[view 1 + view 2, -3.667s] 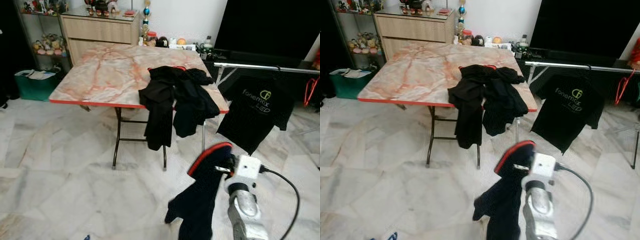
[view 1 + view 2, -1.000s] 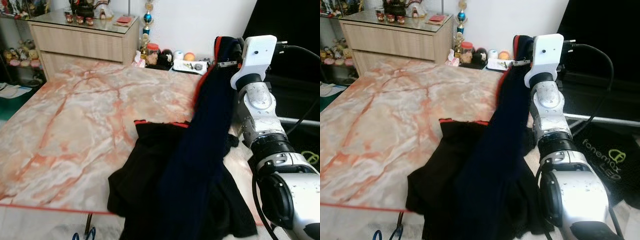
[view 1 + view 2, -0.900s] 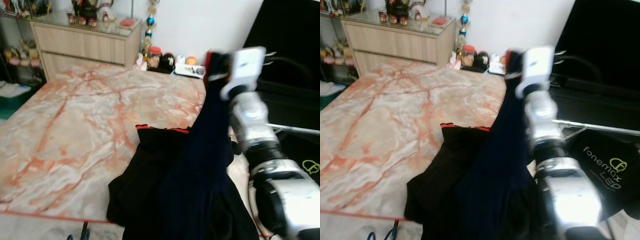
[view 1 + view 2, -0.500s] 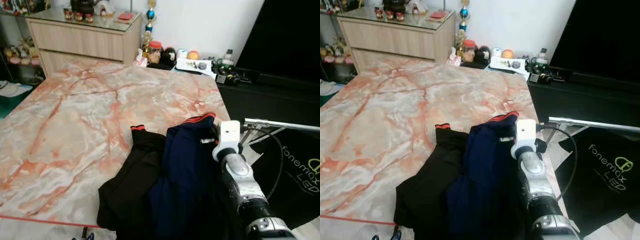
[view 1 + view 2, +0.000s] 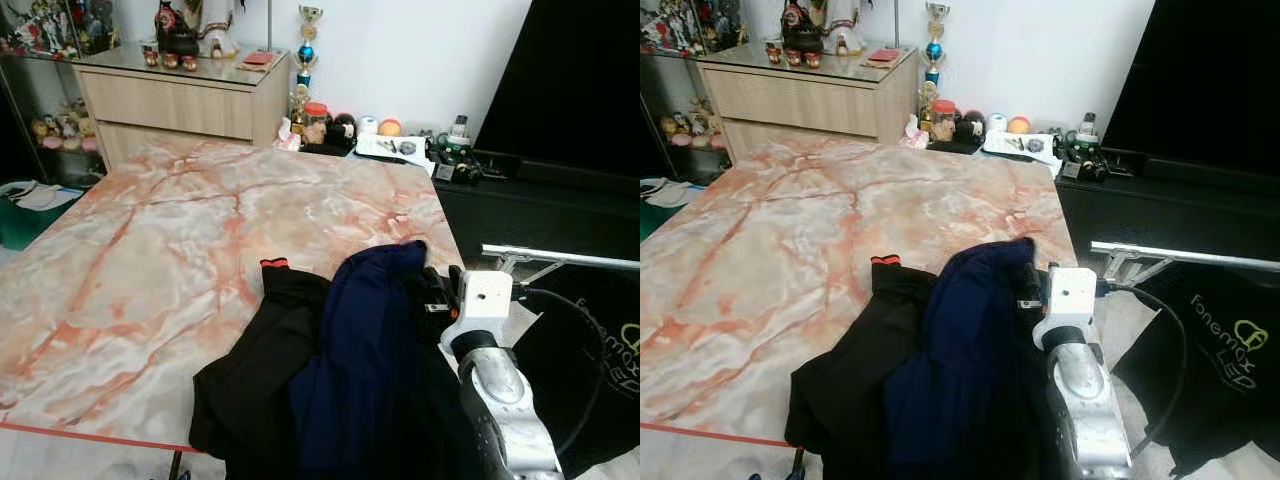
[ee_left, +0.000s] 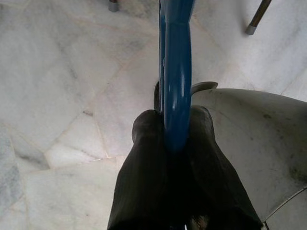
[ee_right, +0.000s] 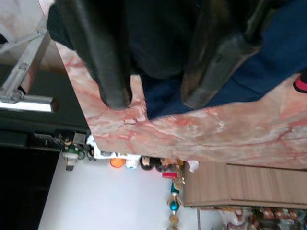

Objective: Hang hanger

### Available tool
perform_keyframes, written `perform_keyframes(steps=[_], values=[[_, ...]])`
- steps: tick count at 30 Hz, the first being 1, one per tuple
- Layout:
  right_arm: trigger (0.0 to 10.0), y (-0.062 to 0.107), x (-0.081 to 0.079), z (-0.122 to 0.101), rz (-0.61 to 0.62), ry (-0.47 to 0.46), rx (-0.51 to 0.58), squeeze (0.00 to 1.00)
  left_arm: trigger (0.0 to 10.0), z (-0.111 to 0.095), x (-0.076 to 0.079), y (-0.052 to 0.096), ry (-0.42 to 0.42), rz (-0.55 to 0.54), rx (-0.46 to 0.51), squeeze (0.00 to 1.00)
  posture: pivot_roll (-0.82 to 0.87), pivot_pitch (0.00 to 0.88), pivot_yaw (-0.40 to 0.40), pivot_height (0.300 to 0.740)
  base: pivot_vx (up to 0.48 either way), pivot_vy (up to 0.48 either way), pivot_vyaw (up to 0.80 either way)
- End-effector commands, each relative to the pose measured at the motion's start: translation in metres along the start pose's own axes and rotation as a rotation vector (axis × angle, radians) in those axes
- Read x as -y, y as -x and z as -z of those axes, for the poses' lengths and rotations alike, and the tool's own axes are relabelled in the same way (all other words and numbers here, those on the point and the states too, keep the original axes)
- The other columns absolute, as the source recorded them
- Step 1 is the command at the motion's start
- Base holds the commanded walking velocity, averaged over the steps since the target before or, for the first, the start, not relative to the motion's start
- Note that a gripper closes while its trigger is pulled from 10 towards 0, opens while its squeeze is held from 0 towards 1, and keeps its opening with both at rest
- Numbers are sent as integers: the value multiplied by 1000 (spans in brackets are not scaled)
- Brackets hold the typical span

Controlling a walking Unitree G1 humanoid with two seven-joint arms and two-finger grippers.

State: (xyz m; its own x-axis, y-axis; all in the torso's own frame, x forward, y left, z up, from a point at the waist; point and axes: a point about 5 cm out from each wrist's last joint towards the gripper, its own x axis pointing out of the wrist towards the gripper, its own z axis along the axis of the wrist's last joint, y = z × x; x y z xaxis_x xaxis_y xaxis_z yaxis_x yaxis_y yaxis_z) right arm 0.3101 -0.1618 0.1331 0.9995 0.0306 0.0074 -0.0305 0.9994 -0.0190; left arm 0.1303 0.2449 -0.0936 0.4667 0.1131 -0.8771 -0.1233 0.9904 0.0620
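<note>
- Gripping a glossy blue plastic hanger (image 6: 176, 72) between the two black fingers (image 6: 144, 163) of the left gripper (image 6: 173, 139), shut tight around the bar, down low over the pale marble floor (image 6: 62, 96).
- Judging the hanger light, stiff and slick: likely to swivel in the pinch, so best taken close to the neck or along a straight bar.
- Hovering the right gripper (image 7: 158, 98) over the edge of the pink-veined marble folding table (image 5: 150, 270), fingers spread apart with nothing clamped, just above the soft navy-blue garment (image 5: 365, 350).
- Treating the navy cloth as limp and floppy, draped over a heap of black clothes (image 5: 255, 385) with a red-trimmed collar; layers probably clinging and dragging together.
- Noting the silver metal clothes rail (image 5: 1180, 257) off to the right carrying a black printed T-shirt (image 5: 1220, 350).
- Minding the right arm's black cable (image 5: 590, 350), looping near that rail.
- Leaving the wooden sideboard (image 5: 180, 95) and small clutter (image 5: 400, 140) behind the table well apart.
</note>
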Motion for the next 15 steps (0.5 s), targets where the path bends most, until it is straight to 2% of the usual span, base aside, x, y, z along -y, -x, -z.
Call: perform_keyframes(steps=[1, 7, 8, 15], values=[[10000, 3, 3, 1, 20, 11, -13, 1000, 10000, 3, 1, 0, -15, 6, -17, 0, 141, 0, -90, 740, 0, 0, 0], [10000, 12, 6, -2, 73, -14, 6, 1000, 10000, 3, 0, 0, -12, 0, -14, 0, 139, 0, -91, 740, 0, 0, 0], [10000, 12, 7, 0, 80, -17, -3, 0, 10000, 3, 0, 0, -12, 0, -15, 0, 140, 0, -91, 740, 0, 0, 0], [10000, 11, 9, 2, 110, -52, -9, 0, 10000, 3, -1, 0, -41, 0, -22, 0, 146, 0, -93, 740, 0, 0, 0]])
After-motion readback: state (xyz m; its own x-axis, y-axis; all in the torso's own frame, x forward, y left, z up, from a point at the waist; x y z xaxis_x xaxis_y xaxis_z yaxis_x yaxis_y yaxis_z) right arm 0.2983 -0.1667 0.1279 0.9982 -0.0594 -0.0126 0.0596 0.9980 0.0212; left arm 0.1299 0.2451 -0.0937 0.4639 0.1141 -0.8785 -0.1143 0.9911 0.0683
